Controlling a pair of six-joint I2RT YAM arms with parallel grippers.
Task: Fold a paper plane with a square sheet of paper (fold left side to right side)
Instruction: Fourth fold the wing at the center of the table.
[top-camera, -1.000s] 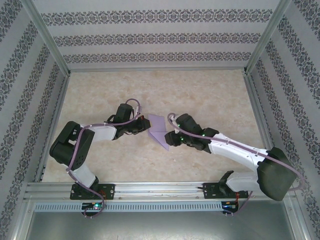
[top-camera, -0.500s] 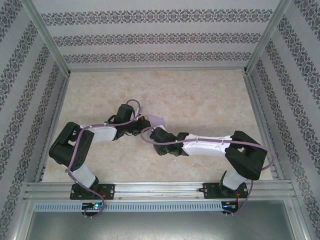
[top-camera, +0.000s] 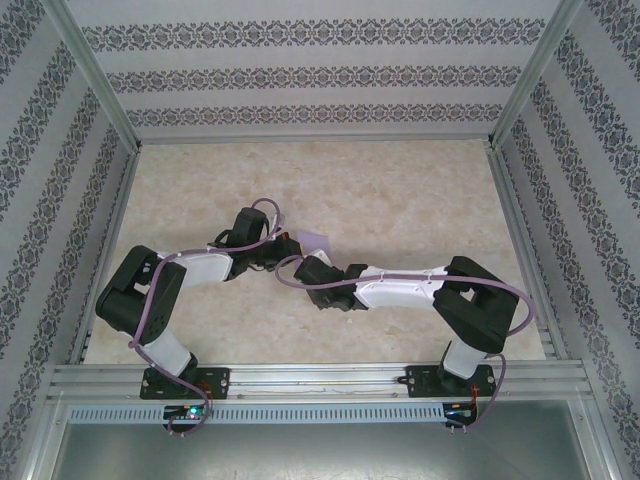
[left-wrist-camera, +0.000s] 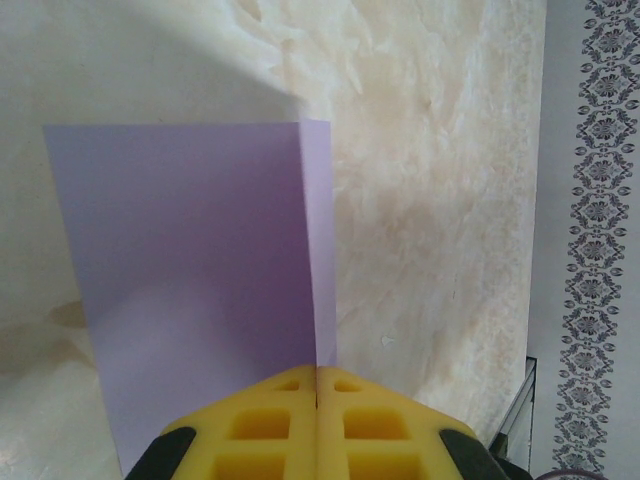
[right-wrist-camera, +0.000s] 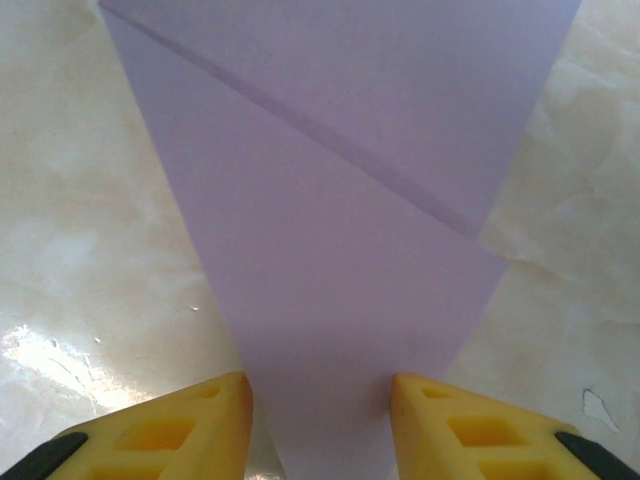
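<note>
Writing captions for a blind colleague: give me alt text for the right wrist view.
A sheet of lilac paper with a diagonal fold line lies on a pale marbled table, narrowing toward the camera. Its near end runs between two yellow fingers that stand apart at the bottom edge.

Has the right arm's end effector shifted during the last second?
Yes. The right end effector slid left, farther from its bolted base, and now covers more of the lilac paper.
</note>
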